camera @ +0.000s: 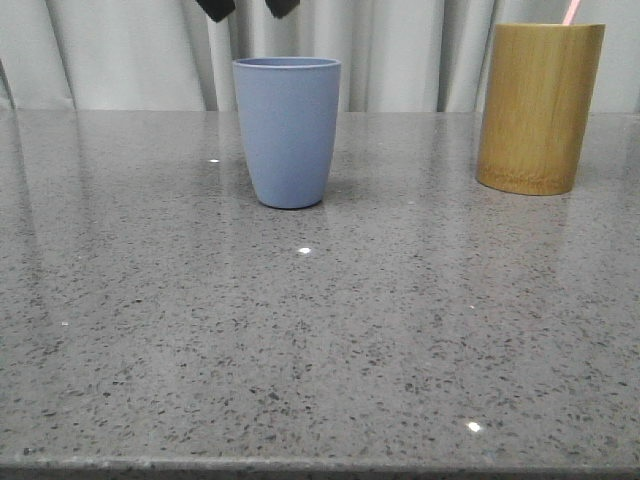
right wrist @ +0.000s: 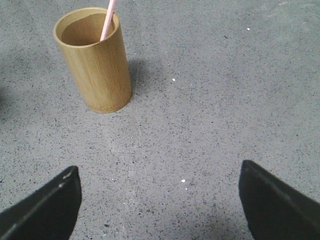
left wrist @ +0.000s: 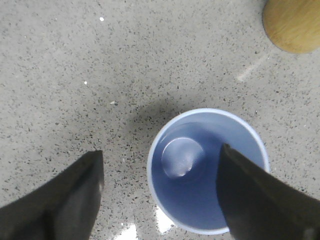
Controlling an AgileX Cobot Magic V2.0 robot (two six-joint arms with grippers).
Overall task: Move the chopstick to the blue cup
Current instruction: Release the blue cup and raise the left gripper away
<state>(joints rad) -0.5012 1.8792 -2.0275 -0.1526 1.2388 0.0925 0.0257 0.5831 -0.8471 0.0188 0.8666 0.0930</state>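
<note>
Nearest, speckled grey stone bench (camera: 320, 340), polished, with small light glints. Mid-bench: pale greyish-blue tapered cup (camera: 287, 130), upright, nothing inside. Left hand (left wrist: 160, 195) directly above it, fingers spread wide apart, nothing held; one finger overlaps the rim in the left wrist view. Right hand (right wrist: 160, 200) released, fingers wide, over bare bench, well apart from the yellow-brown bamboo cylinder (right wrist: 95, 60). Thin pale pink chopstick (right wrist: 107, 20) leans inside that cylinder. Behind: white pleated curtain (camera: 120, 50).

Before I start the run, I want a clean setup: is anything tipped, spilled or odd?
Nothing stands out. The blue cup stands upright and empty; the bamboo cup stands upright with the chopstick leaning inside it. No spill shows on the table.
</note>
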